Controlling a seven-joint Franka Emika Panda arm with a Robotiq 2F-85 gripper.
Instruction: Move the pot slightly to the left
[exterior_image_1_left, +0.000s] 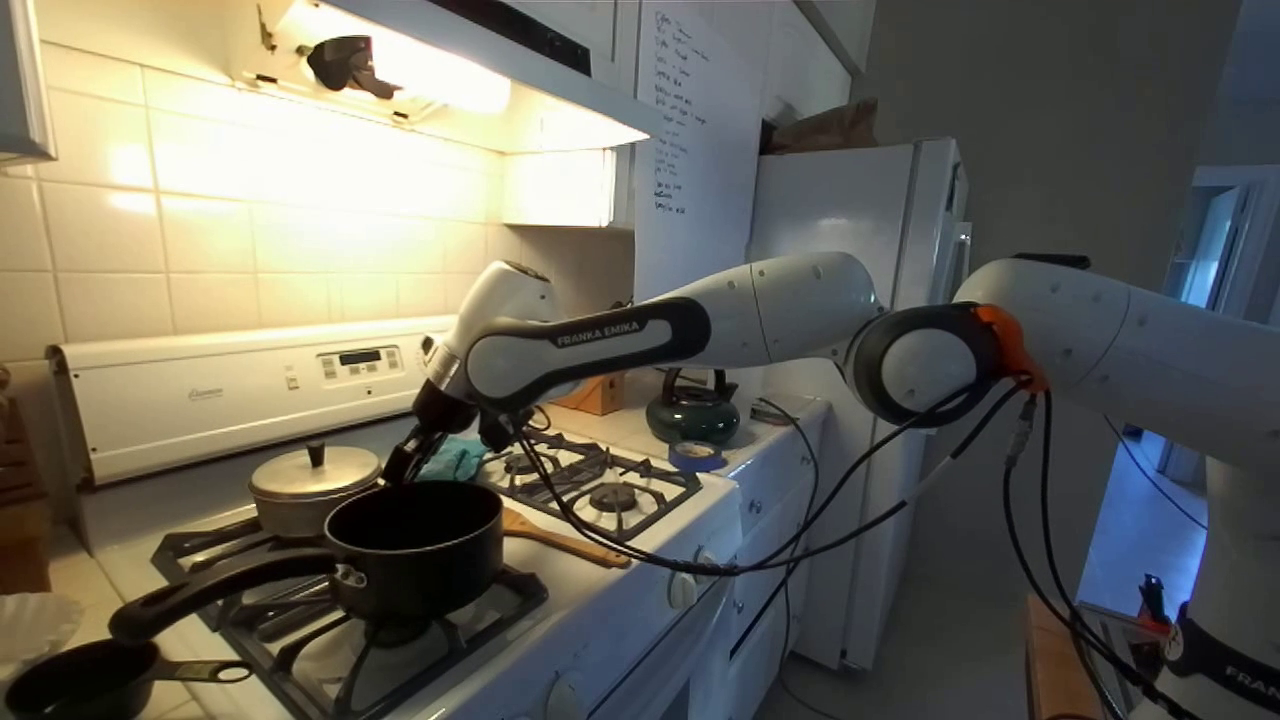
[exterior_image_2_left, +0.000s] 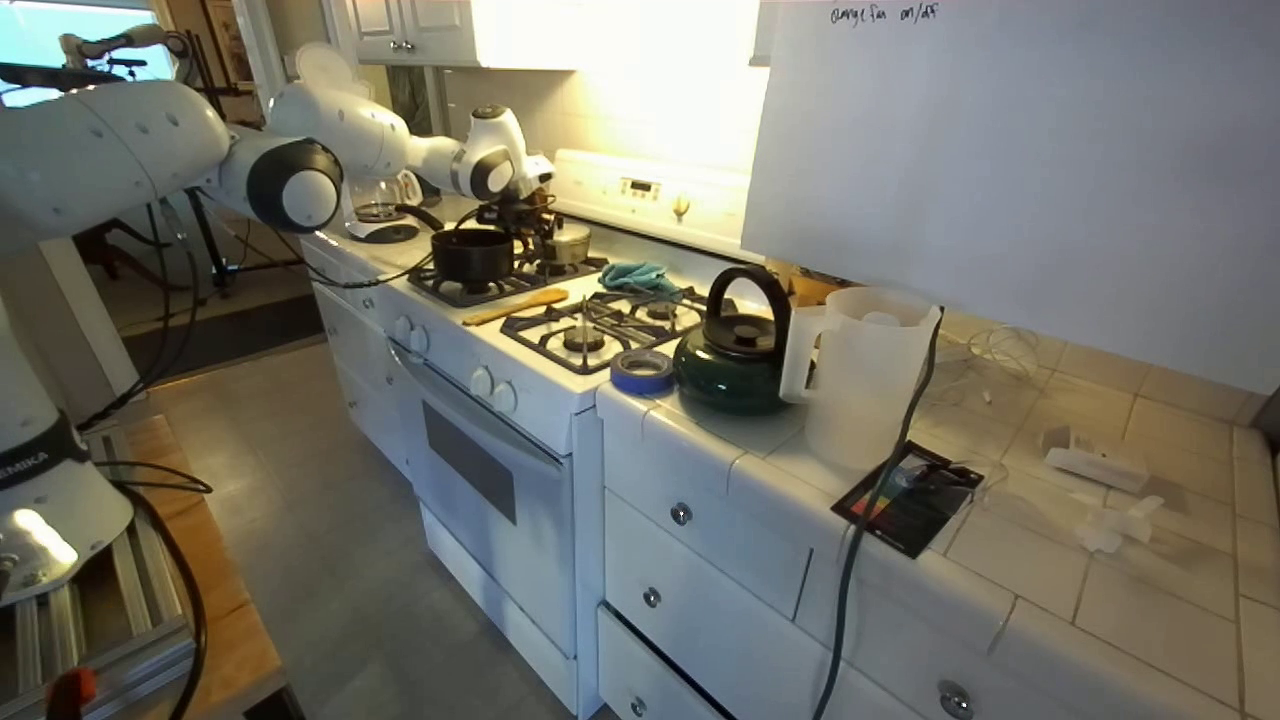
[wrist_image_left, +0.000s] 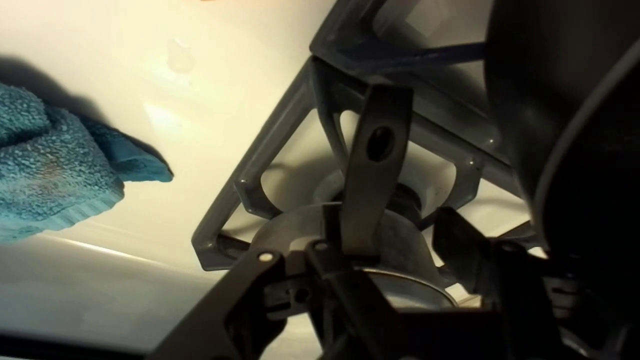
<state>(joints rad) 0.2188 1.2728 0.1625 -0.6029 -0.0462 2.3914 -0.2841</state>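
In an exterior view the white arm (exterior_image_1_left: 800, 305) reaches nearly level across the stove (exterior_image_1_left: 600, 600), then bends at the wrist and slants steeply downward, its pincer (wrist_image_left: 395, 230) near the far rim of the black pot (exterior_image_1_left: 415, 570) and beside a smaller lidded pot (exterior_image_1_left: 312, 497). The wrist view shows the pincer partly spread: a gap lies between its fingers (wrist_image_left: 461, 246), where a flat grey strip (wrist_image_left: 374, 175) with a dark oval hole appears; I cannot tell whether it is touched. The black pot sits on a front grate (exterior_image_1_left: 528, 588), at the end of the stove farther from the kettle (exterior_image_2_left: 735, 370). It is round, deep and dull-walled, with a thin paler rim and a long black handle (exterior_image_1_left: 225, 588) (thick, gently bowed, joined by a glint of metal). The lidded pot is dull metal, its low-domed lid topped by a dark knob. A nubbly teal cloth (wrist_image_left: 55, 170) lies crumpled on the smooth white top of the stove, and a slim wooden utensil (exterior_image_1_left: 567, 540) rests close to the black pot. The kettle, glossy dark green under a hooped handle, stands on the tiled bench (exterior_image_2_left: 1140, 640).
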